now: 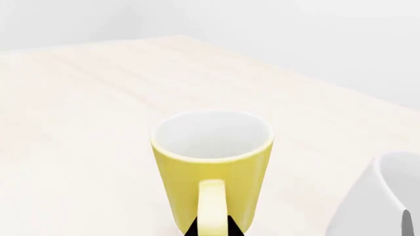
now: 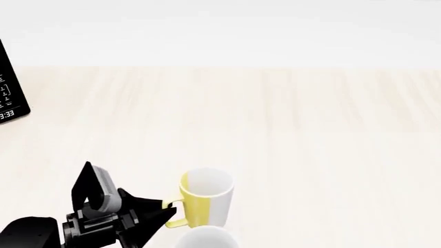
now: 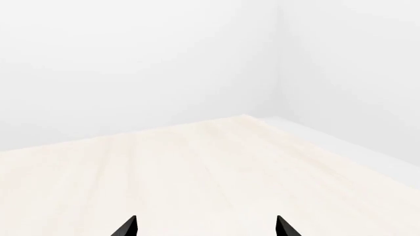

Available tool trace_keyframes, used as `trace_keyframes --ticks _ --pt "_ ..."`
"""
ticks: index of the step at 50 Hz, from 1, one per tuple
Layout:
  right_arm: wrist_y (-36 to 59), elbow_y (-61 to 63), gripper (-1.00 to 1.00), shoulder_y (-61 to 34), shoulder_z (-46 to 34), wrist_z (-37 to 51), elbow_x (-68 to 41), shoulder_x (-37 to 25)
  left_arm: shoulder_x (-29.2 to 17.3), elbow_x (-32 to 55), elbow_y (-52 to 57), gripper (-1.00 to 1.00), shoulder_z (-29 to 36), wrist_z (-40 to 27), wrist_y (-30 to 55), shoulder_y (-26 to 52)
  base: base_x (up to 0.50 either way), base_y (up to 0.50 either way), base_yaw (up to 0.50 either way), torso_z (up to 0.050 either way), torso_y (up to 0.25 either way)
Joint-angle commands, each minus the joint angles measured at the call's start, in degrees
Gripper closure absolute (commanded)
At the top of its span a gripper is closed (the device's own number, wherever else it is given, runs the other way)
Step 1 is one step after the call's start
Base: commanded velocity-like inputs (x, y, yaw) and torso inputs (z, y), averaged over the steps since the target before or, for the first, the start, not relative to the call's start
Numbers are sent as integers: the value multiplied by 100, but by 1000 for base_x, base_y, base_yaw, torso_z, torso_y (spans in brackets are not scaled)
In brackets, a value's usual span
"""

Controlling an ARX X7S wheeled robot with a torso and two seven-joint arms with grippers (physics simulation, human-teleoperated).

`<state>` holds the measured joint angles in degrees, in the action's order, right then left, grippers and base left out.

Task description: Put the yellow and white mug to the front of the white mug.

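Bench (image 2: 289, 129) carries two mugs near its front edge, left of centre. Yellow and white mug (image 2: 205, 203) stands upright, handle toward the left tool (image 2: 165, 213), which closes on that handle from the left. White mug (image 2: 206, 238) sits just in front of it, slightly right, partly out of view. A display panel (image 2: 10, 85) stands at far left, well behind both mugs.
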<state>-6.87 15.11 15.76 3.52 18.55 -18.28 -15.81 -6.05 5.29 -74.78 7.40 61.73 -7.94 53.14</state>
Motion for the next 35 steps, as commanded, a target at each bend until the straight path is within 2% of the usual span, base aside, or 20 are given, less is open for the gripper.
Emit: trace_keyframes --ticks 1,27,28,35 --pt "-16 20 -100 14 -14 18 -13 -20 55 -394 -20 100 -329 -95 86 -122 0 0 0 0 0" --pt "-45 10 -100 20 -53 61 -34 -57 61 -500 -20 100 -407 -57 34 -152 0 0 0 0 0" --pt "-47 12 -100 20 -58 60 -32 -59 69 -525 -20 -100 -385 -87 58 -152 0 0 0 0 0" --pt "-50 6 -100 17 -68 63 -50 -72 75 -475 -20 -100 -443 -41 82 -135 0 0 0 0 0"
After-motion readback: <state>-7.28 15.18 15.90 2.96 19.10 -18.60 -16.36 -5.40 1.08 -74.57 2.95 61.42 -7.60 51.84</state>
